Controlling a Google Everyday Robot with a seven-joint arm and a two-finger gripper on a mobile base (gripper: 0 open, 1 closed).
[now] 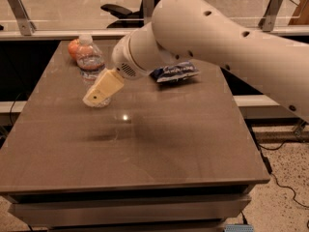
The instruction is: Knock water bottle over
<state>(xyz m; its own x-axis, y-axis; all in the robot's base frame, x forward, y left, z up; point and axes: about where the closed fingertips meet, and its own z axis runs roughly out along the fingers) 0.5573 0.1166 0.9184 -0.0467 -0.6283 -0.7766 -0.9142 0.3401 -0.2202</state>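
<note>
the water bottle (90,59) stands upright at the far left of the brown table (159,149), just in front of an orange fruit (72,47). the robot's gripper (96,94) hangs tilted just beside it on the near side; whether it is released or clenched cannot be told. a blue chip bag (174,73) lies behind the arm.

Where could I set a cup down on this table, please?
The near half of the table, this side of the gripper, is bare. Crowded: far-left corner, with water bottle, orange fruit and gripper; chip bag far-centre.
</note>
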